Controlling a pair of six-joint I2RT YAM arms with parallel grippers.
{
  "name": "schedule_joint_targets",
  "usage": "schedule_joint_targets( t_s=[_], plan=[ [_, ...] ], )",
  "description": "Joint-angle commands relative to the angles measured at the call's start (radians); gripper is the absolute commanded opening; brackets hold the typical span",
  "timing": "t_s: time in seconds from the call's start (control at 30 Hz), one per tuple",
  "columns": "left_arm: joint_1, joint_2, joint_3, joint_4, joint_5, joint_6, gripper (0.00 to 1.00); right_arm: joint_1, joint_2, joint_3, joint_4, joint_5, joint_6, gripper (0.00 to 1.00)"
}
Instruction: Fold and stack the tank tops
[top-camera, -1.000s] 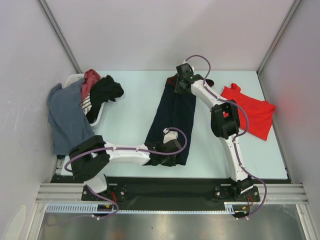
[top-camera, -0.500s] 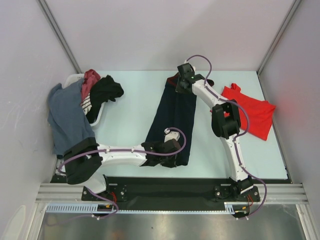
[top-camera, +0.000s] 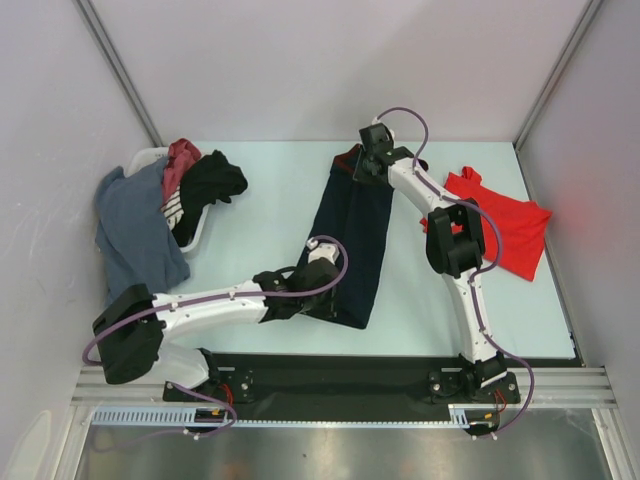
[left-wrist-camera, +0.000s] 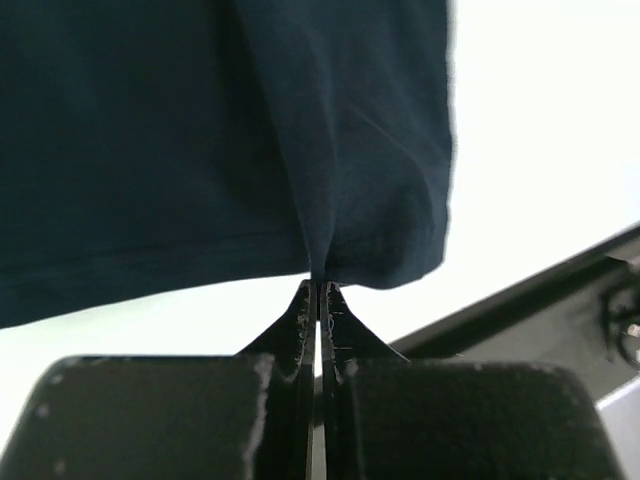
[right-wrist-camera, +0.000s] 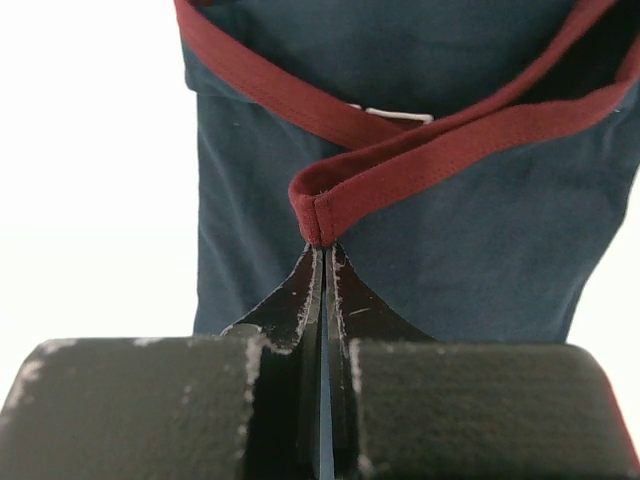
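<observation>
The navy tank top (top-camera: 352, 235) lies folded lengthwise as a long strip in the middle of the table. My left gripper (top-camera: 318, 292) is shut on its bottom hem (left-wrist-camera: 330, 262) at the near end. My right gripper (top-camera: 362, 172) is shut on its maroon trim (right-wrist-camera: 322, 220) at the far end. The cloth hangs stretched between the two grippers. The red tank top (top-camera: 505, 230) lies folded on the table at the right, behind my right arm.
A white basket (top-camera: 198, 232) at the far left holds several clothes, with a grey-blue garment (top-camera: 135, 235) hanging over its near side. White walls close in the table on three sides. The black rail (top-camera: 340, 375) runs along the near edge.
My left gripper has pulled the navy top's near end to the left and lifted it, and the left arm has swung out leftward. The right gripper shifted slightly right, still holding the trim.
</observation>
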Motion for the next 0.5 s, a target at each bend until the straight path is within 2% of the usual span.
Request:
schedule_joint_targets(
  t_s=[0.0, 0.47],
  plan=[
    [0.034, -0.032, -0.044, -0.008, 0.004, 0.039, 0.00, -0.006, -0.035, 0.043, 0.062, -0.038, 0.025, 0.00],
    [0.062, -0.068, -0.123, -0.013, 0.002, 0.062, 0.00, -0.035, 0.025, 0.061, 0.151, -0.123, 0.082, 0.00]
  ],
)
